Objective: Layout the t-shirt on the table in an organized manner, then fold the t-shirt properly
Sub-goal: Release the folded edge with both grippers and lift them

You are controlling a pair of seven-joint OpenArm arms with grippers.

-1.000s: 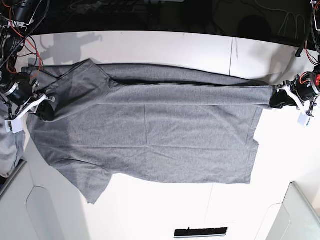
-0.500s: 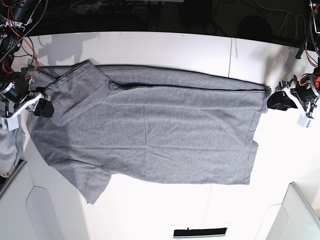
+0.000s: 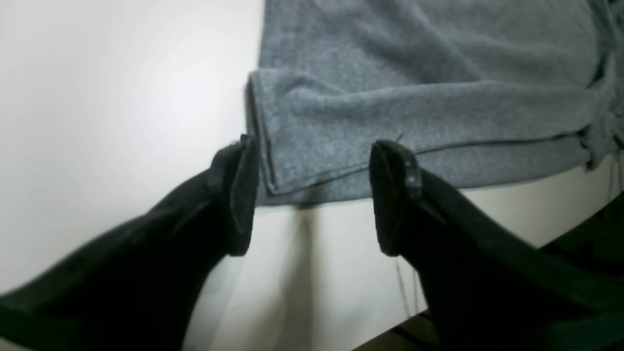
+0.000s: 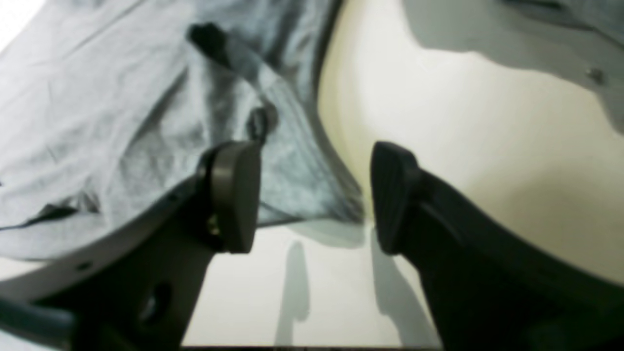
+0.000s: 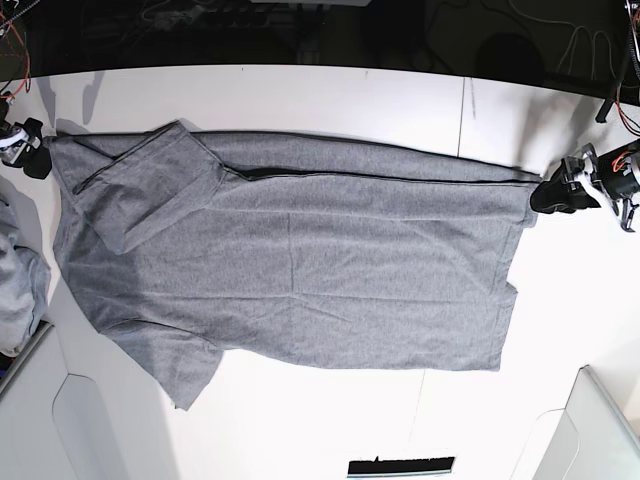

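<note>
The grey t-shirt (image 5: 300,270) lies spread across the white table (image 5: 330,95), its far long edge folded over onto the body and one sleeve (image 5: 170,350) pointing toward the front left. My left gripper (image 5: 558,194) sits at the shirt's far right corner; in the left wrist view this gripper (image 3: 312,195) is open, and the folded hem corner (image 3: 302,146) lies on the table between the fingertips, ungripped. My right gripper (image 5: 30,158) is at the shirt's far left corner; the right wrist view shows that gripper (image 4: 312,195) open, with cloth (image 4: 122,122) beyond its left finger.
A pile of grey cloth (image 5: 15,290) hangs at the table's left edge. White bins stand at the front left (image 5: 60,430) and front right (image 5: 600,430). A thin dark seam (image 5: 465,110) crosses the table. Cables lie along the dark back edge.
Both grippers went from shut to open and let go of the shirt's far edge, which has dropped flat. The right arm drew back toward the far left corner.
</note>
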